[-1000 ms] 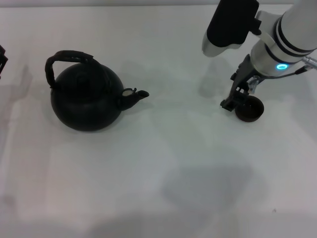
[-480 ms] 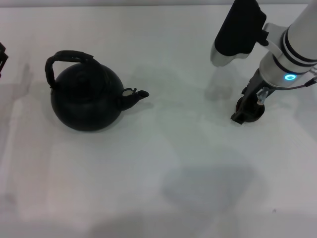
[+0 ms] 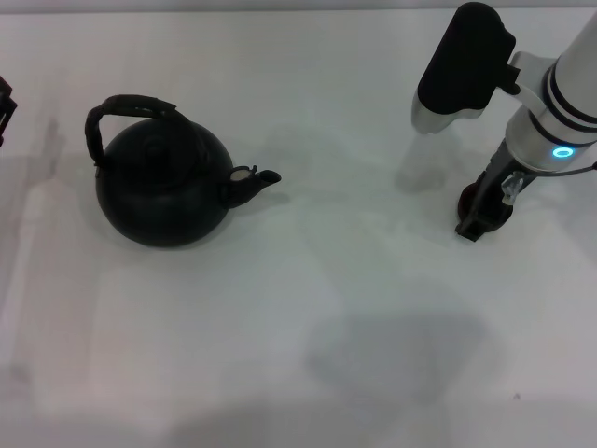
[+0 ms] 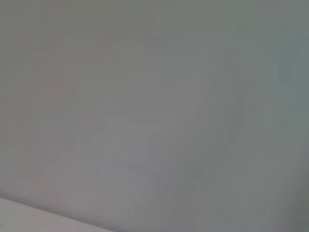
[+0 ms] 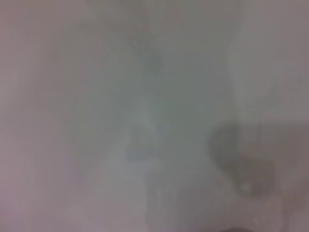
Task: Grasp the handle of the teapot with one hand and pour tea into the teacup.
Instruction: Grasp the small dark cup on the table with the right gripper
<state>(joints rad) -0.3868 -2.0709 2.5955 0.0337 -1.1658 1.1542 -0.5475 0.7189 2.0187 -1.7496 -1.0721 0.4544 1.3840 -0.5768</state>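
Over the last second the right gripper (image 3: 483, 213) is seen shifted rightward along the bench (image 3: 326, 308), and the cup (image 3: 478, 202) is carried with it: the cup's open bowl, clear a second ago, is now almost wholly hidden behind the fingers (image 3: 470, 227). The cup is judged to be dragged or repositioned, farther from the pot (image 3: 163, 187), so pouring is not yet set up.

Finger opening cannot be told; the fingers are at the cup, touching or just beside it.

The pot is unmoved at bench left, spout toward the cup, handle (image 3: 126, 110) untouched. The left arm is parked at the left edge.
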